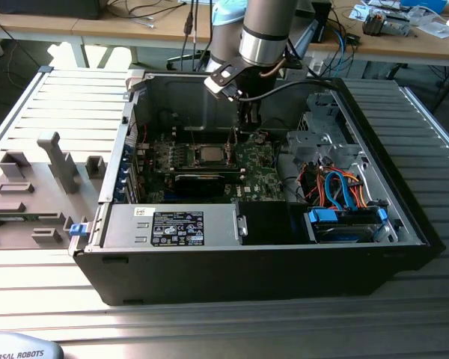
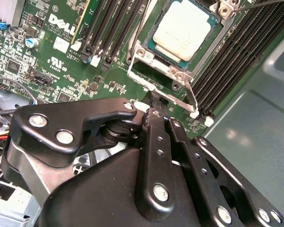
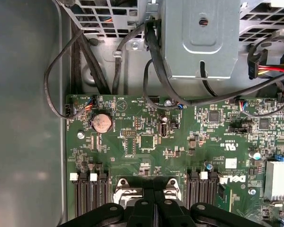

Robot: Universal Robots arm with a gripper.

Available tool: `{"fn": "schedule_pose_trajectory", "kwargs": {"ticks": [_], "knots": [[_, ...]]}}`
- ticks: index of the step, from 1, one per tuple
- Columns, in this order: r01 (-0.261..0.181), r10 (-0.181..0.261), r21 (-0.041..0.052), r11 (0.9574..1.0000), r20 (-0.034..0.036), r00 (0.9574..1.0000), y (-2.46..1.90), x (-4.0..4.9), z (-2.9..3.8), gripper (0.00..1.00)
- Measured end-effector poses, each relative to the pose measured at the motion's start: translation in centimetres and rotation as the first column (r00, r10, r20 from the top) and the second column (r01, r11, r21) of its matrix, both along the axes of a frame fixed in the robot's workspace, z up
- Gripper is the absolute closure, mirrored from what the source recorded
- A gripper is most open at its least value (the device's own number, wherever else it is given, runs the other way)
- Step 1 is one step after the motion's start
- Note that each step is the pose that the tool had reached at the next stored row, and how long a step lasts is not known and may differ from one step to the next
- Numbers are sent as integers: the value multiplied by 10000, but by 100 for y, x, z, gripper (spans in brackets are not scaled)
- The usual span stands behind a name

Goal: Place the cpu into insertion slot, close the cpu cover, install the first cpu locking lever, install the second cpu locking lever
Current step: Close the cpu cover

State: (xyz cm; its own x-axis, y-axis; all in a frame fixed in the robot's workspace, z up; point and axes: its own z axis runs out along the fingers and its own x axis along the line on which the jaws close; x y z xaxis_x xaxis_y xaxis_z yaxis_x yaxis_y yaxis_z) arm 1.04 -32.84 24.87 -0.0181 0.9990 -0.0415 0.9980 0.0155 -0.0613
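Dull silver metal tops the cpu [image 2: 182, 28], which lies flat inside the insertion slot [image 2: 141, 53] on the green circuit board [image 2: 47, 61]. The cpu cover [image 2: 213, 52] stands open at the socket's end, leaving the chip uncovered. In the exterior view the cpu [image 1: 209, 155] sits near the middle of the board, inside an open black computer case [image 1: 247, 277] resting on a slatted metal worktop [image 1: 60, 97]. The arm reaches down into the case from above, and its tool [image 1: 243, 129] hangs just beside the socket, toward the exterior view's right. In the second wrist view the tool [image 2: 157, 97] has its two black fingers [image 2: 151, 137] pressed together, with their tips against a thin silvery bar [image 2: 146, 82] that runs along the socket's edge. Whether the tips pinch the bar or only touch it cannot be told. Long black memory slots [image 2: 227, 56] flank the socket on both sides. In the first wrist view the tool [image 3: 154, 180] meets the socket's end, with a coin cell [image 3: 102, 122] farther along the board. Grey plastic fixtures [image 1: 60, 161] stand on the worktop at the exterior view's left, right beside the case, and blue and orange cables [image 1: 344, 187] lie inside the case at that view's right.
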Motion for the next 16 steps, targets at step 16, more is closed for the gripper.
{"fn": "schedule_pose_trajectory", "kwargs": {"ticks": [16], "knots": [[0,0,-1,10000,0,10000,0,-99,-9,89]]}}
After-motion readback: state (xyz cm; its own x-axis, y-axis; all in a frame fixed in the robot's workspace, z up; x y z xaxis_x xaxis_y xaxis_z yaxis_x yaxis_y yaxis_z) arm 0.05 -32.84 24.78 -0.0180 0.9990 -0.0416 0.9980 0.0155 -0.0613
